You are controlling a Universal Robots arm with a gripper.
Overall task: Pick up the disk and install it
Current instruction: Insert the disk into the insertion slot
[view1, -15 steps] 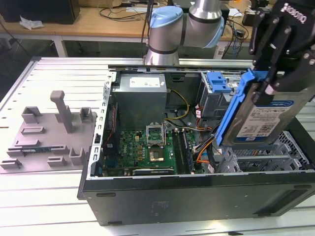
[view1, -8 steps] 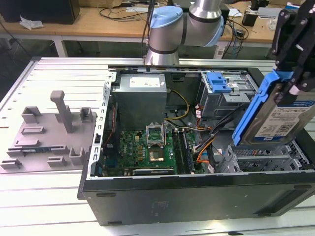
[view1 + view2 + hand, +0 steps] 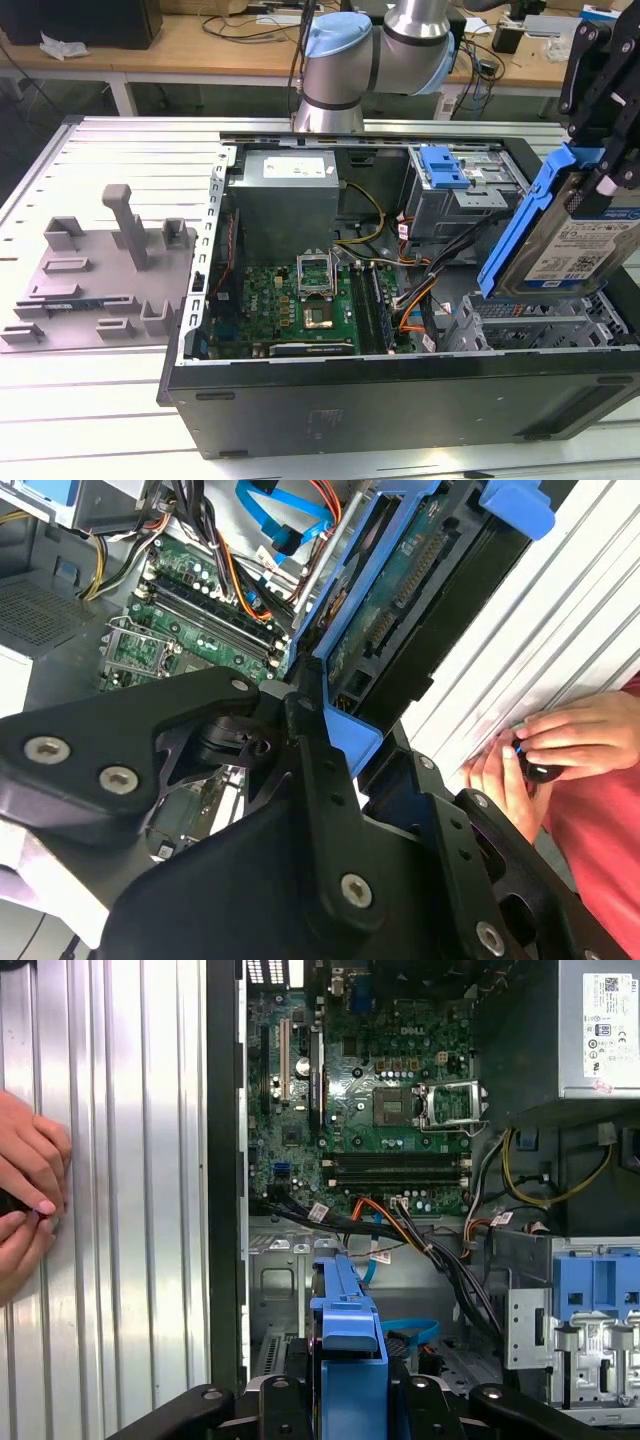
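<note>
In the exterior view, we see a black robot claw (image 3: 598, 165) pinching the top of a flat silver disk (image 3: 565, 235) with a white-and-blue label, framed in blue plastic. The disk hangs tilted in the air at the exterior view's right, just above an empty grey metal drive cage (image 3: 530, 325). The cage sits inside an open black computer case (image 3: 400, 400), which lies on a ribbed aluminium table (image 3: 80, 420). A green motherboard (image 3: 300, 300) covers the case floor, and a grey plastic fixture tray (image 3: 100, 270) sits right beside the case at the exterior view's left. In the second wrist view, we see the claw (image 3: 345, 725) pressed onto the blue frame, the disk's (image 3: 400, 610) green circuit-board underside, and a person's hands (image 3: 560, 750) on the table beside the case. In the first wrist view, we look along the disk's blue edge (image 3: 345, 1330) toward the case interior. We judge the pick-up done and the carry to the bay in hand; the disk is not yet seated. Seating it calls for the frame to be squared with the cage opening, clear of the loose black cables (image 3: 440, 1260).
</note>
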